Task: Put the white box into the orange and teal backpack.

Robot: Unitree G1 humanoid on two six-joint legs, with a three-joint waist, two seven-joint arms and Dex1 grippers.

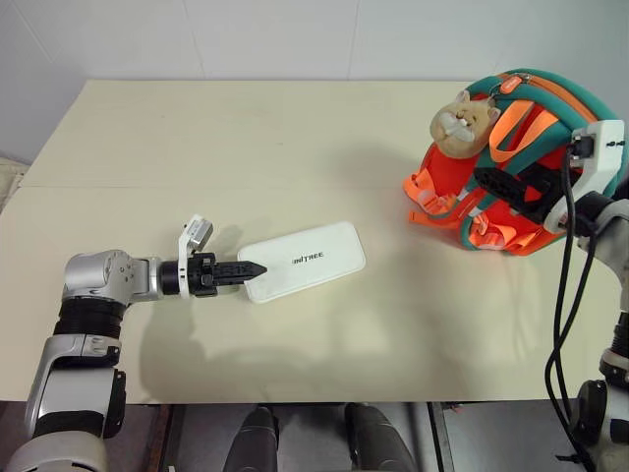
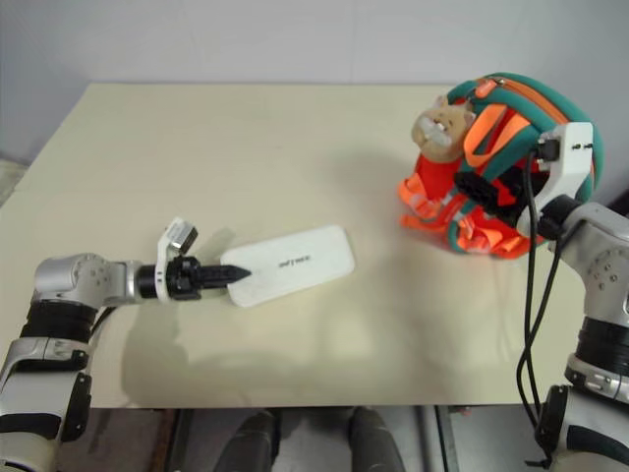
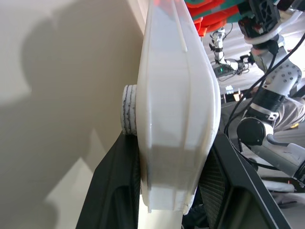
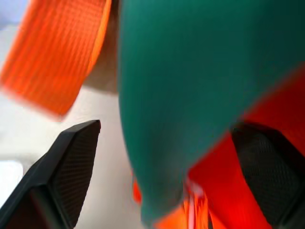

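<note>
The table (image 1: 197, 128) carried the backpack (image 1: 531, 108) near its right edge, propped up, with the right gripper (image 4: 167, 157) spread wide around a teal strap. The box (image 1: 305, 261) lay flat mid-table toward the front edge, its left end pinched by the left gripper (image 1: 257, 268)

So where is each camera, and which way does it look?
Left eye: on the head, looking down at the table; both arms show.
Right eye: beside it, sharing that scene.
Left wrist: along the left tool, clamped on the white box.
Right wrist: along the open right tool, at the backpack. Both wrist views share the backpack.
</note>
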